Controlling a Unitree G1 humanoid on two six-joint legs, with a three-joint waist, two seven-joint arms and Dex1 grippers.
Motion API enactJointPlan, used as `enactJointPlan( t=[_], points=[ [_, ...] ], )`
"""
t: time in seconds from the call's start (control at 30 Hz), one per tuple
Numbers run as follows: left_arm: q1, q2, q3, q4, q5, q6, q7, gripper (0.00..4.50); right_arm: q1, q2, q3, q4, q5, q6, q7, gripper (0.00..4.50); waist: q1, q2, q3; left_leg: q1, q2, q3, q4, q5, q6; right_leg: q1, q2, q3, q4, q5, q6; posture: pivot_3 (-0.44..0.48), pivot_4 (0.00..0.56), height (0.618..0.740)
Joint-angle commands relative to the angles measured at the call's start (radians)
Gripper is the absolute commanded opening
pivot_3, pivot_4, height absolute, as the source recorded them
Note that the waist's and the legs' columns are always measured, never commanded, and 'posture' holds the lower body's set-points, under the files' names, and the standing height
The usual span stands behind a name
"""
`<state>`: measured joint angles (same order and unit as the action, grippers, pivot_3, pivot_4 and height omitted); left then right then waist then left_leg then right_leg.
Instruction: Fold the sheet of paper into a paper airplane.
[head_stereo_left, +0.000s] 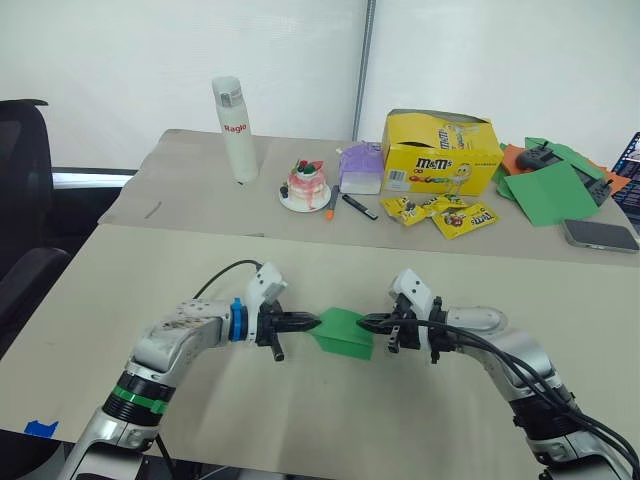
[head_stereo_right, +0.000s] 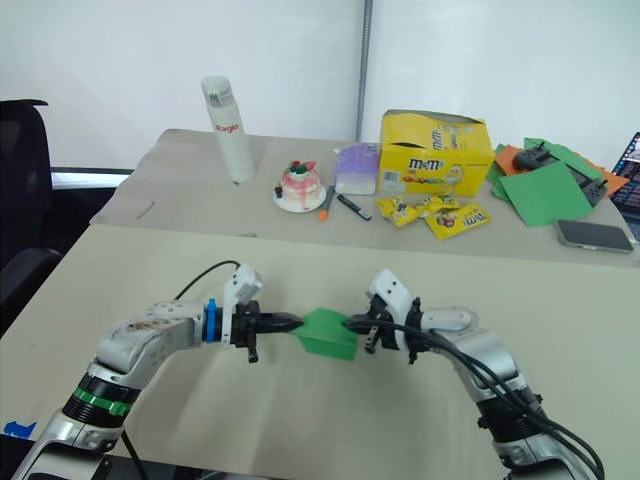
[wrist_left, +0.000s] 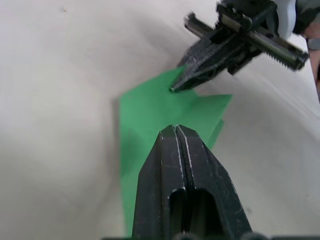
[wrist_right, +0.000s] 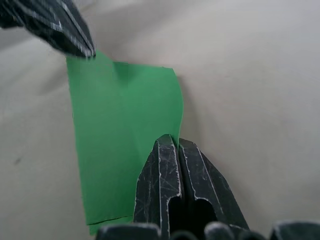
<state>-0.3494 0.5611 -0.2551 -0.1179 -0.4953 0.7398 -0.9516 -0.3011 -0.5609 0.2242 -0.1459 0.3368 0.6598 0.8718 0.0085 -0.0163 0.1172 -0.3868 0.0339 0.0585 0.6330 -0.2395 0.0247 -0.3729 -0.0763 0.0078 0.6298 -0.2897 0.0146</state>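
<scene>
I held the sheet of paper (head_stereo_left: 343, 332) just above the surface (head_stereo_left: 300, 420); right tool (head_stereo_left: 368, 323) at three o'clock pinched its edge, while left tool at nine o'clock moved shut over its left part.

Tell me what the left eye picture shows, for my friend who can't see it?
Two black robot grippers, left and right, are at opposite ends of a small, thin bright green sheet of paper above a beige table; only the right one pinches it. Snacks and a white bottle sit far behind.
</scene>
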Motion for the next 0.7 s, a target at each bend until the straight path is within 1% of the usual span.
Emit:
enactJointPlan(
  t=[0.03,0.13,0.23,0.33,0.47,0.7],
  points=[
    [0.049,0.014,-0.091,0.019,0.092,-0.073,-0.024,0.0,0.002,0.006,-0.013,-0.03,0.003,-0.02,0.001,0.03,0.0,0.0,0.0,0.0,0.0,0.0,0.0,0.0,0.0,0.0,0.0,0.0,0.0,0.0,0.0,0.0,0.15,0.722],
    [0.095,0.029,-0.126,0.063,0.156,-0.13,-0.025,0.0,0.007,0.006,-0.017,-0.043,0.007,-0.016,-0.001,0.03,0.0,0.0,0.0,0.002,0.001,0.0,0.0,0.0,0.0,0.001,0.0,0.0,0.0,0.0,0.0,0.0,0.15,0.722],
    [0.129,0.0,-0.086,0.107,0.138,-0.133,-0.002,0.0,0.016,0.021,-0.035,-0.048,0.023,-0.032,-0.002,0.03,0.0,0.001,-0.001,0.004,0.001,0.0,0.0,0.0,0.0,0.003,0.0,0.001,0.0,0.0,0.0,0.0,0.15,0.722],
    [0.179,-0.02,-0.061,0.167,0.149,-0.161,0.018,0.0,0.025,0.03,-0.039,-0.061,0.024,-0.059,0.011,0.03,0.0,0.002,-0.004,0.005,0.002,0.0,0.0,0.0,0.0,0.004,-0.001,0.001,0.0,0.0,0.0,0.0,0.15,0.722],
    [0.217,-0.05,0.0,0.173,0.102,-0.12,0.025,0.0,0.04,0.022,-0.031,-0.068,0.006,-0.106,0.028,0.03,-0.003,0.002,-0.005,0.007,0.002,0.0,0.0,0.0,0.0,0.006,-0.001,0.001,0.001,0.0,0.0,0.0,0.15,0.722],
    [0.219,-0.093,0.088,0.143,0.019,-0.034,0.049,0.0,0.048,0.012,-0.026,-0.058,-0.001,-0.132,0.045,0.03,-0.012,0.004,-0.007,0.007,0.003,0.001,0.0,0.0,0.0,0.005,0.0,0.002,0.001,0.0,0.0,0.0,0.15,0.722]
  ],
)
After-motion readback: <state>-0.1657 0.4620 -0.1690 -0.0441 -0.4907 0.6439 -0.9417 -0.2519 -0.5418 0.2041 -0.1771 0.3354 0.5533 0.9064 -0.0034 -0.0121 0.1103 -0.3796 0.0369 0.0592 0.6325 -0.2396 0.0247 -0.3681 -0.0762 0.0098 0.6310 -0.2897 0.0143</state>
